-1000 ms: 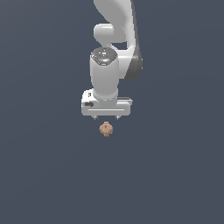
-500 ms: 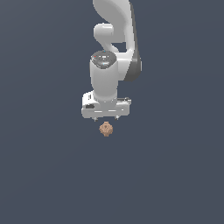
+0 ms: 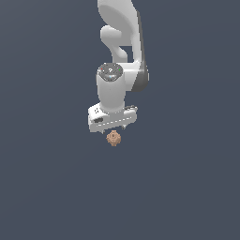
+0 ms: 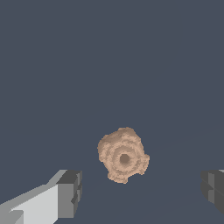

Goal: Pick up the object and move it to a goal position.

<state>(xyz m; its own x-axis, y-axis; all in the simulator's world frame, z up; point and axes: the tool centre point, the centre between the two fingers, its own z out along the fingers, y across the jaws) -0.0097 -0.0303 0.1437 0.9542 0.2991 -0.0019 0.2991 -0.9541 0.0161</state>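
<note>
2 views here, and they split the work between them. The exterior view gives us the whole white arm (image 3: pixel 123 56) reaching down from the top of the frame, its wrist block sitting just above the object (image 3: pixel 113 138), but the fingertips only just show below that block, so the spread of the gripper (image 3: pixel 112 127) is hard to read from out there. The wrist view fills that in: 2 dark fingertips (image 4: pixel 70 192) stand wide apart, 1 at each side of the frame, jaws spread far wider than the lump and touching nothing. The gripper (image 4: pixel 142 190) holds nothing at all.

Around it, just a flat, dark slate-grey ground (image 3: pixel 47 187) in every direction, and nothing stands between camera and target in either view. From outside, the object sits free on that grey ground, just beneath the gripper block and about under its centre.

Now the object (image 4: pixel 123 154) itself, and the wrist view has it big and clear: tan-orange, roundish, knobbly round its outline, with ring-like ridges closing on a darker dimple in the middle. It lies near the gap between the 2 fingertips, clear of both, closer to the pale-backed one.
</note>
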